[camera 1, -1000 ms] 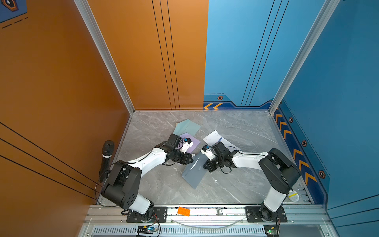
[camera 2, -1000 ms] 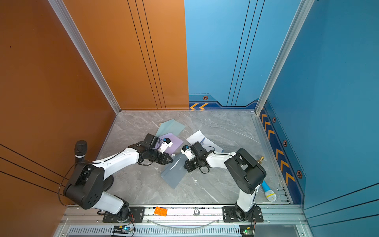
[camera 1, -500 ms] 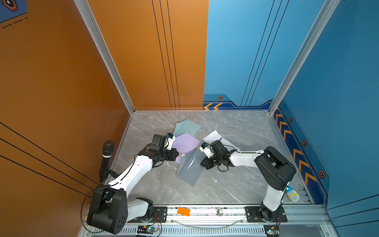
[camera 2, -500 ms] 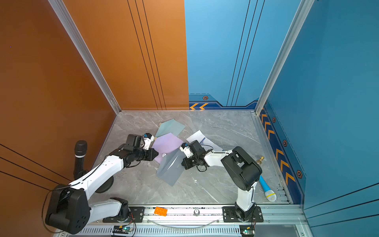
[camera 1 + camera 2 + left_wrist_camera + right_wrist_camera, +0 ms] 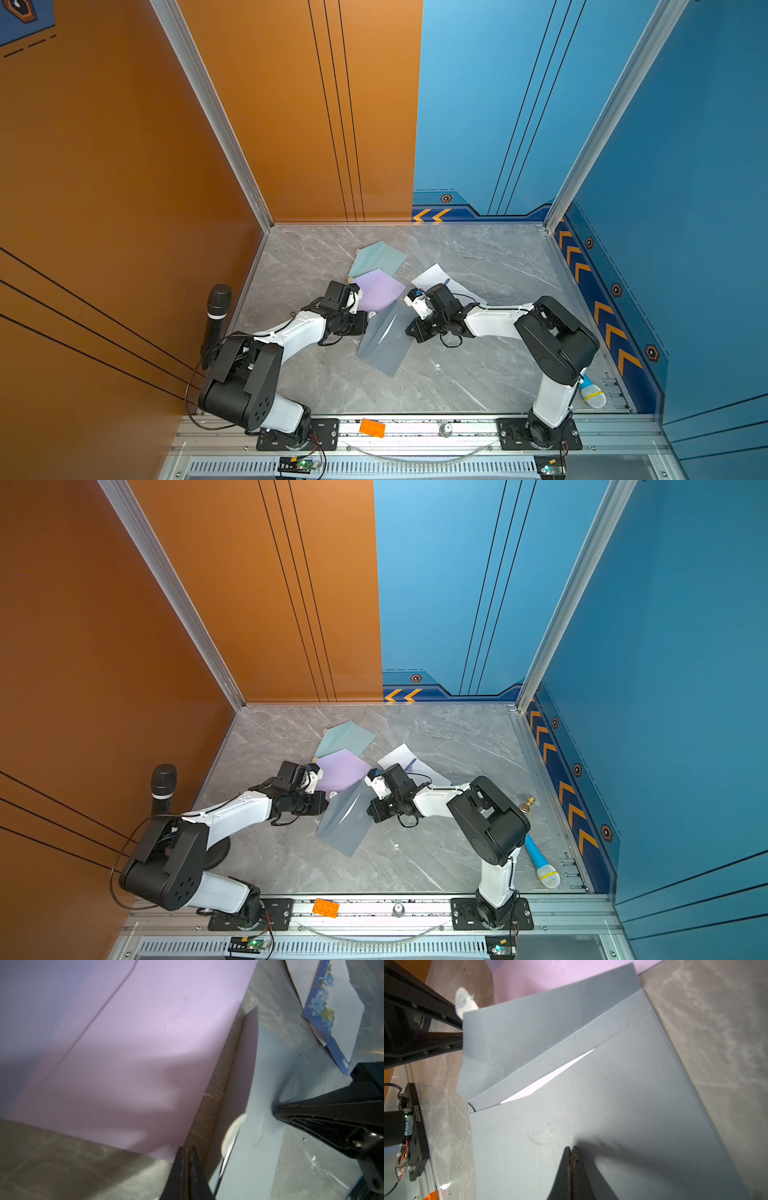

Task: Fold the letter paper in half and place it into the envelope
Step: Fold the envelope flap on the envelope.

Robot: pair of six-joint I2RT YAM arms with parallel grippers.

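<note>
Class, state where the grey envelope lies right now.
In a top view, the grey envelope lies mid-table, just nearer the robot than the lilac envelope.

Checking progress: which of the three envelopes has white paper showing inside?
The grey-blue paper envelope, flap open; the lilac envelope and teal envelope show none.

The grey marble tabletop is bare from the slate-blue paper envelope to the front rail, and bare again over its far right part. The middle is crowded. A lilac paper envelope lies just beside the slate-blue one, a pale green paper envelope lies behind it, and a white letter sheet with a blue flowered edge lies under the right arm. The 2 arms flank the slate-blue envelope, the left gripper at one edge and the right gripper at the other. A black microphone stands at the left edge. A blue microphone and a small brass piece lie along the right edge.
</note>
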